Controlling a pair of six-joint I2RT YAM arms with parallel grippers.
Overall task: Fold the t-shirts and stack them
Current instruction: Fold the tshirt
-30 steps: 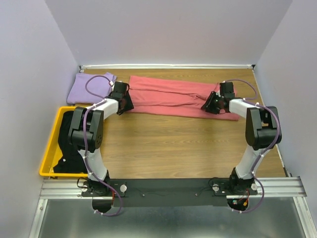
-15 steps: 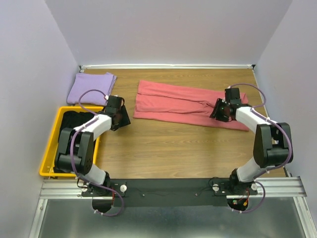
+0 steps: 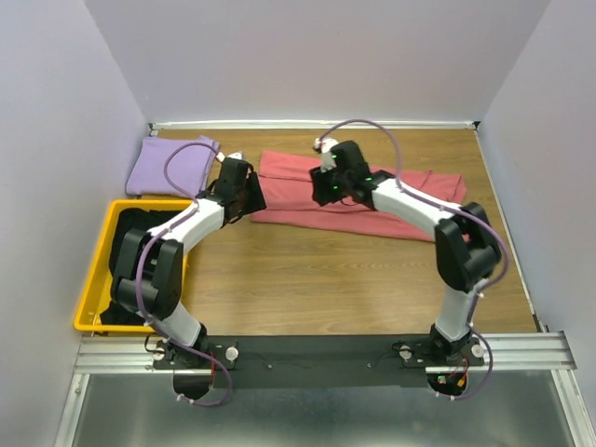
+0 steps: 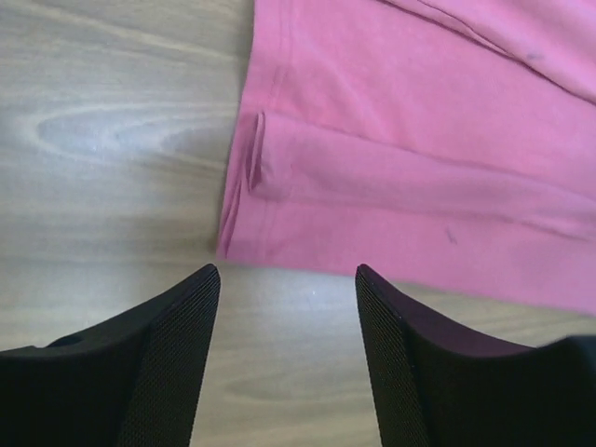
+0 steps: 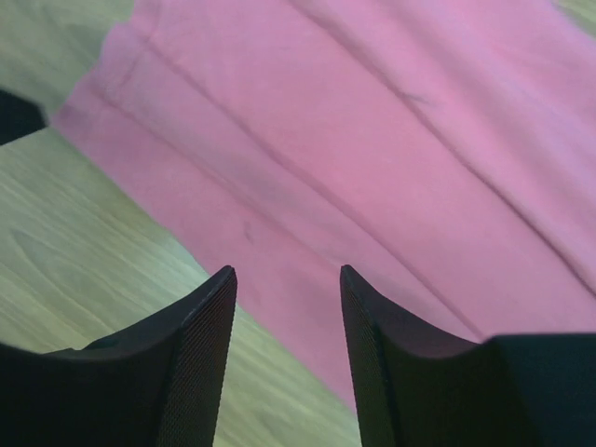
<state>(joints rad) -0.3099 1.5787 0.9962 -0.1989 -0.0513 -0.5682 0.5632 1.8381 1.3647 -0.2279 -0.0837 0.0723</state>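
Observation:
A salmon-pink t-shirt (image 3: 400,200) lies flat as a long folded band across the back of the table. My left gripper (image 3: 250,196) hovers open just off its left end; in the left wrist view the gripper (image 4: 286,272) is over bare wood, with the pink hem (image 4: 279,223) just ahead. My right gripper (image 3: 330,189) is open above the shirt's middle; in the right wrist view the gripper (image 5: 287,271) is over the shirt's near edge (image 5: 279,233). Neither gripper holds anything. A folded lavender t-shirt (image 3: 172,166) rests at the back left. Black t-shirts (image 3: 140,244) fill the bin.
A yellow plastic bin (image 3: 97,275) stands at the left edge of the wooden table (image 3: 326,279). Lilac walls close in the back and both sides. The arms' rail runs along the near edge.
My right arm has swung left from the pink shirt's right end to its middle. My left gripper has dipped back, then returned to the left end. The shirt has shifted slightly right.

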